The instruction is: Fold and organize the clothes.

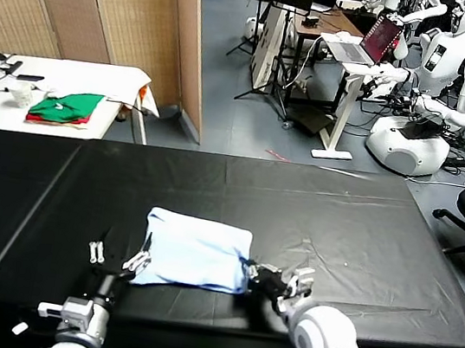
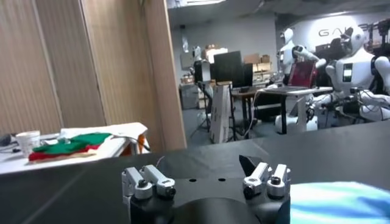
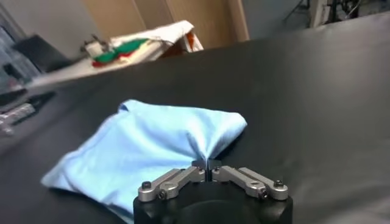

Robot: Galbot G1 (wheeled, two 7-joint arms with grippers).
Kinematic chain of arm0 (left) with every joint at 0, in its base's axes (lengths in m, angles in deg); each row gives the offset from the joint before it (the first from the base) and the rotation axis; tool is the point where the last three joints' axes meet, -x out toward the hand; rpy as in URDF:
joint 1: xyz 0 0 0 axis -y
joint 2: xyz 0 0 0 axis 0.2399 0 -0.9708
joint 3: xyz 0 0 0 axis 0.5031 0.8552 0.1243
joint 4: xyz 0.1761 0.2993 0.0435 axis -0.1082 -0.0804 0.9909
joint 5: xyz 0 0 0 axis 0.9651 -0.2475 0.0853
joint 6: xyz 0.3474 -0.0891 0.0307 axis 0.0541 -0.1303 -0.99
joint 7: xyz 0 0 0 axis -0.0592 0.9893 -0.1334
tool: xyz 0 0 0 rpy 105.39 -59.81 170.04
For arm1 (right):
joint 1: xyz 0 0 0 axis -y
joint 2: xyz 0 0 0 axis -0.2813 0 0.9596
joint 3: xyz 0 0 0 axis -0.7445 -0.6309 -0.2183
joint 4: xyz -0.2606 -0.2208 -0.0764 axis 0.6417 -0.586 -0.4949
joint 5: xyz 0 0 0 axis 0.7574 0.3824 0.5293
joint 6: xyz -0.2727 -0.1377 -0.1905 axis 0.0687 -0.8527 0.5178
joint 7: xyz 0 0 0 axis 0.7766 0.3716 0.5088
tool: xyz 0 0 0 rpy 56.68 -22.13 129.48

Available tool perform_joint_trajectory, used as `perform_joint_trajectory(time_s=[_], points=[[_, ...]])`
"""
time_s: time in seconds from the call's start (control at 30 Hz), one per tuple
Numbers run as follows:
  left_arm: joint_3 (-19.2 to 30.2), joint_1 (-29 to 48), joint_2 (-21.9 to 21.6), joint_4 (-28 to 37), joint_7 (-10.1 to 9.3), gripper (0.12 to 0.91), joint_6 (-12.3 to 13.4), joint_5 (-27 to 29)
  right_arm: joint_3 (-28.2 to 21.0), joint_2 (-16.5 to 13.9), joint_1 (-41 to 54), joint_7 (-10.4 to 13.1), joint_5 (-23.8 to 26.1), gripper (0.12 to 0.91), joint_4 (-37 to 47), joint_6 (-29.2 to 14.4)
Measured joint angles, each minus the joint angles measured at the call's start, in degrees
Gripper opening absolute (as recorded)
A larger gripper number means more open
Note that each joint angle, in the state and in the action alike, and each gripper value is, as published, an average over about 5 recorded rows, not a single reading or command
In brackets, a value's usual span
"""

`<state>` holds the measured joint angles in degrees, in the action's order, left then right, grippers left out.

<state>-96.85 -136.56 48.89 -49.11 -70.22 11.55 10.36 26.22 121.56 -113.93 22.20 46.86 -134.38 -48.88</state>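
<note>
Both arms reach forward low from the near edge, side by side. The left gripper [image 1: 118,256] sits at the end of a dark forearm with a white wrist collar, its two fingers [image 2: 148,181] spread wide apart (the wrist view shows a clear gap between the tips). The right arm, a white rounded forearm, angles inward from the right; the right gripper [image 1: 248,273] has its fingers [image 3: 183,178] pressed together, pinching the edge of the light-blue T-shirt [image 3: 152,146].
</note>
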Motion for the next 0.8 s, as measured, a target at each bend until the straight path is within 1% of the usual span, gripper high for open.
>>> perform_joint_trajectory(time_s=[0.07,0.1,0.17,0.27,0.37,0.43,0.47,0.53,0.57,0.67,0.8], points=[[-0.1,-0.3,0.0,-0.2,0.14,0.907,-1.2,-0.6,0.5,-0.8,-0.2,-0.2,1.2,0.184,-0.5,0.0],[-0.2,-0.5,-0.1,-0.3,0.27,0.907,-1.8,-0.7,0.8,-1.1,-0.4,-0.3,1.7,0.219,-1.0,0.1],[-0.3,-0.9,-0.3,-0.4,0.49,0.907,-2.1,-0.4,1.4,-1.6,-1.4,-0.5,2.8,0.324,-2.3,0.0],[-0.3,-1.4,-0.7,-0.3,0.39,0.907,-1.1,0.2,2.6,-2.0,-3.7,-0.4,4.5,0.513,-4.8,-1.1],[-0.2,-2.1,-1.1,-0.3,0.03,0.907,-0.7,0.6,4.2,-2.0,-6.9,0.5,6.4,0.702,-7.8,-4.1],[0.1,-2.7,-1.5,-0.7,-0.21,0.907,-0.9,0.8,5.6,-1.9,-9.5,1.6,7.1,0.811,-9.8,-6.9],[0.2,-3.2,-1.7,-1.0,-0.25,0.907,-0.9,1.0,6.3,-1.9,-10.9,2.3,7.3,0.849,-10.8,-8.3],[0.3,-4.5,-2.3,-1.8,-0.20,0.907,-0.9,1.4,7.7,-1.8,-14.1,3.5,7.9,0.892,-12.8,-11.3],[0.2,-5.3,-2.6,-2.1,-0.15,0.907,-0.8,1.6,8.4,-1.7,-15.9,4.2,8.5,0.899,-13.7,-13.0],[-0.1,-7.9,-3.4,-3.3,-0.17,0.907,-0.6,1.2,9.9,-1.2,-21.1,6.0,11.0,0.906,-15.5,-18.6],[-0.5,-11.2,-4.1,-5.1,-0.26,0.907,-0.4,0.2,10.9,-1.0,-27.9,8.5,15.2,0.907,-16.6,-27.9]])
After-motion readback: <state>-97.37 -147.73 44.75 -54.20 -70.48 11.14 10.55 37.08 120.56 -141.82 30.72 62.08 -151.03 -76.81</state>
